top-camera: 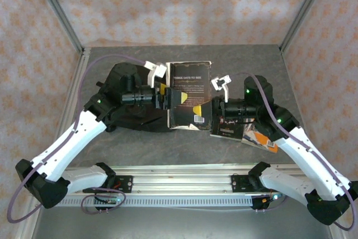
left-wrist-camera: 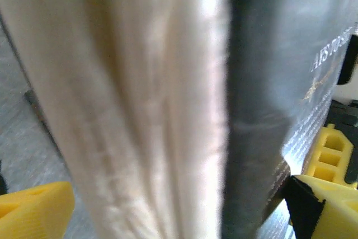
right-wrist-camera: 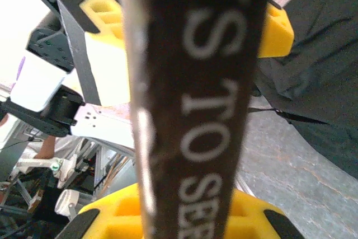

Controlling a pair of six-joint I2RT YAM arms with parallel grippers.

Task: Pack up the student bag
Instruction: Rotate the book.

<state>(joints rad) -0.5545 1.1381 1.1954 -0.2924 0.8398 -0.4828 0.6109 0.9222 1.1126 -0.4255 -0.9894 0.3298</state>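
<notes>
The student bag [top-camera: 118,85], a black soft backpack, lies on the table's left half; its dark fabric [right-wrist-camera: 327,76] also fills the right of the right wrist view. A black-covered book [top-camera: 190,79] titled THREE DAYS TO SEE is held up just right of the bag. My right gripper [top-camera: 211,108] [right-wrist-camera: 190,219] is shut on its spine edge [right-wrist-camera: 201,116]. My left gripper [top-camera: 173,98] [left-wrist-camera: 179,208] is open, its yellow fingers [left-wrist-camera: 33,205] standing wide on either side of the book's cream page edge [left-wrist-camera: 134,104].
More books lie under my right arm: a dark one [top-camera: 228,129] and one with an orange cover [top-camera: 263,139]. The grey table [top-camera: 184,152] ends at an aluminium rail [top-camera: 179,182] in front. Metal frame posts and patterned walls close in the back and sides.
</notes>
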